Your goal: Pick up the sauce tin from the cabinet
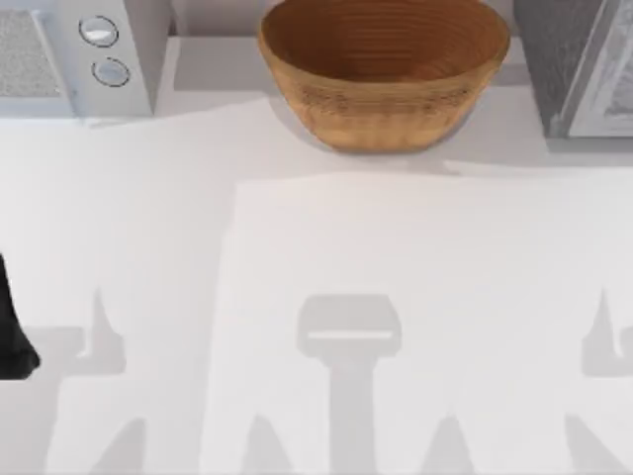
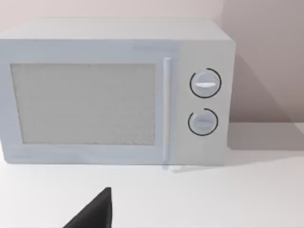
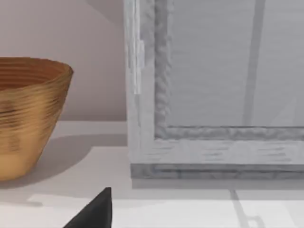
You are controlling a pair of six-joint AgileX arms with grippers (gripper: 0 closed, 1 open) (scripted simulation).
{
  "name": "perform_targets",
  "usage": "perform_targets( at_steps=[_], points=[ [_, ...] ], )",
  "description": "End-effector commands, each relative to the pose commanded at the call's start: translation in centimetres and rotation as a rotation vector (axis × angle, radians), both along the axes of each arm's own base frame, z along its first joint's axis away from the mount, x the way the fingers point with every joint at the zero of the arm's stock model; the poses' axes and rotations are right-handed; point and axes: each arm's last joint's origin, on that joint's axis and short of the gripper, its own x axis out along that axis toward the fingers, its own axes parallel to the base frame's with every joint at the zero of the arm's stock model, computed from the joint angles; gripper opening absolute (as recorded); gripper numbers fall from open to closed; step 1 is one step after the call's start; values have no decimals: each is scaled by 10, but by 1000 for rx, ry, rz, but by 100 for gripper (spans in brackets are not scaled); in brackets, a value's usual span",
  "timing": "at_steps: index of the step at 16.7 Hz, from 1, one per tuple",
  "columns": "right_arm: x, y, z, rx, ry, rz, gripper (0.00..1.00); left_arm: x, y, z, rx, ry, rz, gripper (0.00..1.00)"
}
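from above, the white table (image 1: 326,257) carries three things along its far edge: a white appliance with two round knobs (image 1: 84,54) at the left, a big woven brown basket (image 1: 384,71) in the middle, and the cabinet (image 1: 579,64) at the right, with its dark grey speckled side and pale door panel. the left arm (image 1: 12,332) sits as a dark shape at the table's left edge.

the left wrist view faces the appliance (image 2: 114,92) head-on, adding its mesh window, upright handle and both knobs. a dark fingertip of the left gripper (image 2: 95,213) juts in; how far its jaws are open i cannot tell.

the right wrist view faces the cabinet (image 3: 213,95) up close, door shut, with the basket (image 3: 28,114) beside it. a dark fingertip of the right gripper (image 3: 95,213) juts in; its jaws' state i cannot tell. where the sauce tin lies i cannot tell.
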Motion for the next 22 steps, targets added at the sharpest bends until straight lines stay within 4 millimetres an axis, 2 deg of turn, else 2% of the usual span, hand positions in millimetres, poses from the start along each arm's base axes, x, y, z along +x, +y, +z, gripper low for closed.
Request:
perform_targets(
  at_steps=[4, 7, 10, 13, 18, 22],
  points=[
    [0, 0, 8, 0, 1, 1, 100, 0, 0, 0, 0, 0, 0, 100],
    [0, 2, 40, 0, 8, 2, 100, 0, 0, 0, 0, 0, 0, 100],
    [6, 4, 92, -1, 17, 0, 100, 0, 0, 0, 0, 0, 0, 100],
    [22, 8, 154, -4, 25, -3, 100, 0, 0, 0, 0, 0, 0, 100],
    [68, 20, 254, -7, 24, -6, 100, 0, 0, 0, 0, 0, 0, 100],
    [109, 33, 312, -5, 11, -5, 100, 0, 0, 0, 0, 0, 0, 100]
  ],
)
